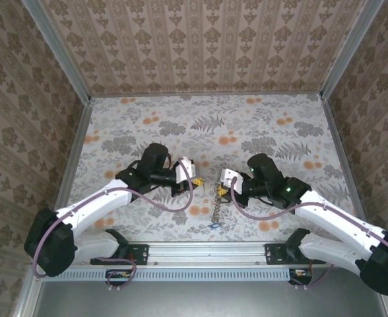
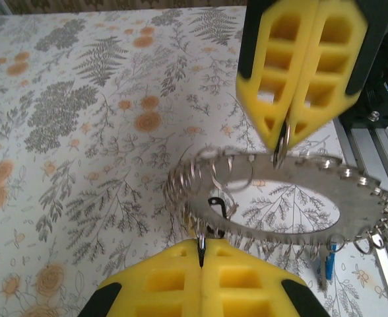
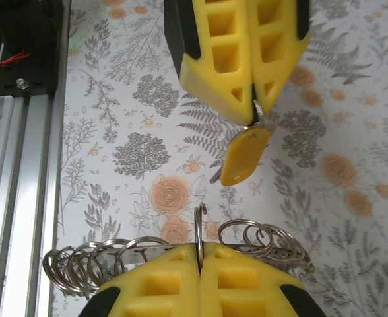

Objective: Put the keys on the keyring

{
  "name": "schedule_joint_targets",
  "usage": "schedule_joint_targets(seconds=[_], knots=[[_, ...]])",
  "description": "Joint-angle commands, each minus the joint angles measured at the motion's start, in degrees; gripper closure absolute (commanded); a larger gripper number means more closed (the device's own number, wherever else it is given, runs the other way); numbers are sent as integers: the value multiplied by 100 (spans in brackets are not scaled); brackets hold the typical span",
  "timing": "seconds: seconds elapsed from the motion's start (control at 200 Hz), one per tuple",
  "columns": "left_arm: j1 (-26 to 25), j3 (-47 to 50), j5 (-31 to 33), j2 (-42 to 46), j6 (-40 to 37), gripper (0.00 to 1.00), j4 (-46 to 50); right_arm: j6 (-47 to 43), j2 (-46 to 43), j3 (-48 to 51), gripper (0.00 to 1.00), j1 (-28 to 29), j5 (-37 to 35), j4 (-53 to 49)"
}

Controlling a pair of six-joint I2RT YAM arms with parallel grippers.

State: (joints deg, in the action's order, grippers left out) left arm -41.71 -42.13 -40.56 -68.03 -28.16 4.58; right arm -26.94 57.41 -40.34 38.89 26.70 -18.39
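The keyring (image 2: 281,190) is a flat silvery oval band strung with several small split rings. It hangs down from my right gripper (image 1: 224,190) as a chain-like strand (image 1: 216,209). That right gripper (image 3: 199,248) is shut on one upright split ring (image 3: 199,228) of the keyring. My left gripper (image 3: 255,109) is shut on the yellow key (image 3: 245,157), which dangles from its tips just above the ring. From the left wrist, my left gripper (image 2: 201,243) pinches a thin metal piece beside the band. A black key (image 2: 218,206) and a blue key (image 2: 326,265) hang on the keyring.
Both grippers meet over the near middle of the floral table (image 1: 200,125). An aluminium rail (image 1: 200,251) runs along the near edge, close below the hanging keyring. Patterned walls (image 1: 200,39) close in the back and sides, with free room further back.
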Motion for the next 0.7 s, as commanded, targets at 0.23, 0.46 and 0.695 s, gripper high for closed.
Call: schedule_joint_targets(seconds=[0.23,0.46,0.695], knots=[[-205,-312,-18,-79,-867,100,108,283,505,-607,100,-146,1059,67],[-246,-340,-17,-72,-1085,100,99,212,730,-812,100,-251,1154,-239],[-292,-357,-108,-70,-1276,100,94,346,864,-858,100,-310,1174,-217]])
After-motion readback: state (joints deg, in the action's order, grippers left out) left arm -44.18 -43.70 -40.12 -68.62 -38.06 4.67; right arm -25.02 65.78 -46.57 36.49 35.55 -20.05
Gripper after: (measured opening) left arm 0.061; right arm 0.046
